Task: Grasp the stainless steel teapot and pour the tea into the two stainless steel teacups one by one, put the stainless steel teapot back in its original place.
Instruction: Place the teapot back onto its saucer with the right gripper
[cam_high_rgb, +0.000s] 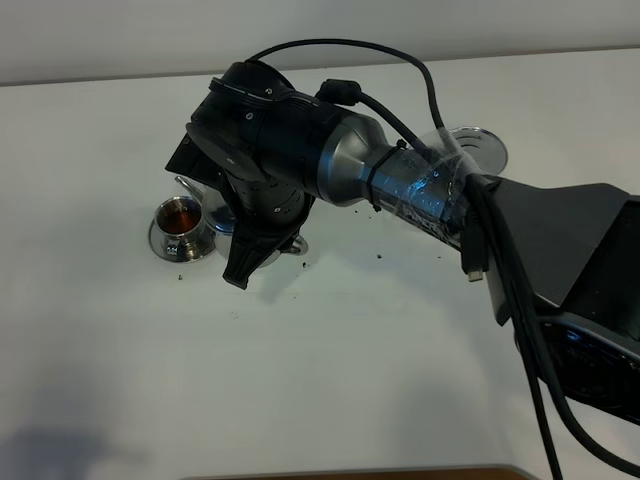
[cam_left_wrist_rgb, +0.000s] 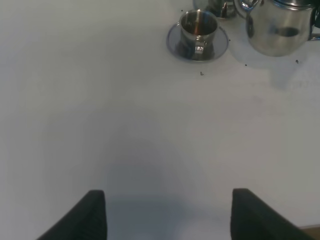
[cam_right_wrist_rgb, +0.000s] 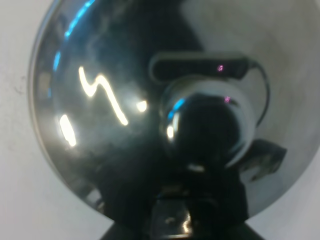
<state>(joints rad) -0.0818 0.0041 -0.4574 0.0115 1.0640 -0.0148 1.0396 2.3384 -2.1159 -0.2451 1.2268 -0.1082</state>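
Right arm (cam_high_rgb: 400, 185) reaches across the table (cam_high_rgb: 350, 360), its gripper (cam_right_wrist_rgb: 200, 220) over the teapot (cam_left_wrist_rgb: 277, 27), jaws clenched on the handle. Teapot spout (cam_high_rgb: 186, 183) points toward the tea-filled teacup (cam_high_rgb: 181, 217). Left gripper (cam_left_wrist_rgb: 167, 215) hangs released, well apart.

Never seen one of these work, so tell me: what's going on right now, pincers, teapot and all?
Right pincer shut on teapot, over the cups. Left pincer open, empty, hanging back. Near teacup has tea; second mostly hidden. Nothing in the way.

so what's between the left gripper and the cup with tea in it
Only bare white table, seen in the left wrist view, separates the left gripper from the teacup.
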